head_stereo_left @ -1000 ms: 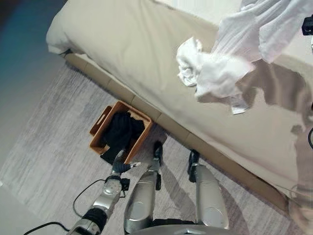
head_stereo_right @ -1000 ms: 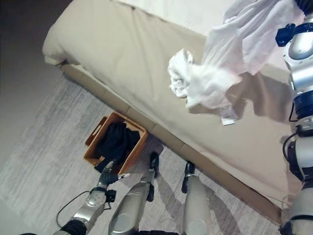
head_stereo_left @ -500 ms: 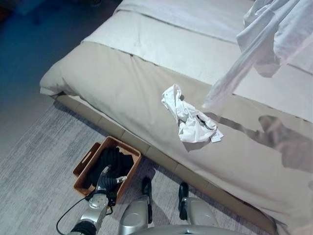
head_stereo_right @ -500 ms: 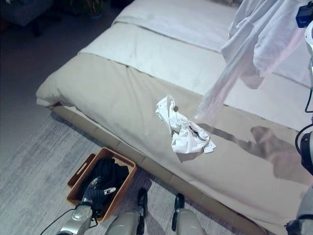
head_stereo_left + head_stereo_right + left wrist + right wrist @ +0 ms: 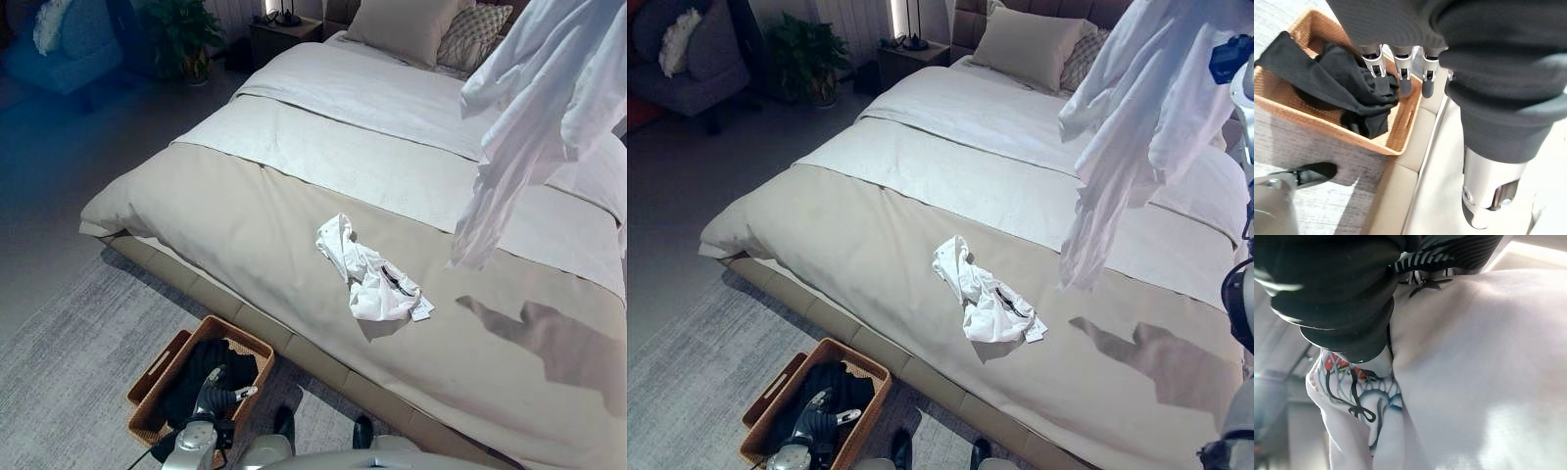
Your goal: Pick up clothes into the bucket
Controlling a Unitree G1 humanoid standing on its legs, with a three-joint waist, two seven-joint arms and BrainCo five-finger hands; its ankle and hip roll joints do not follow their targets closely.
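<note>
A white shirt (image 5: 549, 88) hangs in the air over the far right of the bed, lifted by my right hand (image 5: 1342, 293); its printed cloth (image 5: 1464, 372) lies tight against the hand's cover. A second white garment (image 5: 372, 276) lies crumpled on the beige bedspread near the bed's edge. On the rug at the bed's foot stands an orange woven basket (image 5: 157, 370) with black clothes (image 5: 1337, 83) inside. My left hand (image 5: 217, 390) hovers over the basket's near side, its fingers (image 5: 1403, 78) straight and just above the black cloth, holding nothing.
The wide bed (image 5: 245, 215) takes up most of the space, with pillows (image 5: 1029, 44) at its head. Beyond it are a nightstand with a lamp (image 5: 911, 49), a plant (image 5: 808, 54) and an armchair (image 5: 686, 59). A grey rug (image 5: 69, 362) surrounds the basket.
The camera has tilted up, showing more of the room. The white shirt has risen free of the crumpled garment and now hangs clear above the bed. My left hand stays by the basket.
</note>
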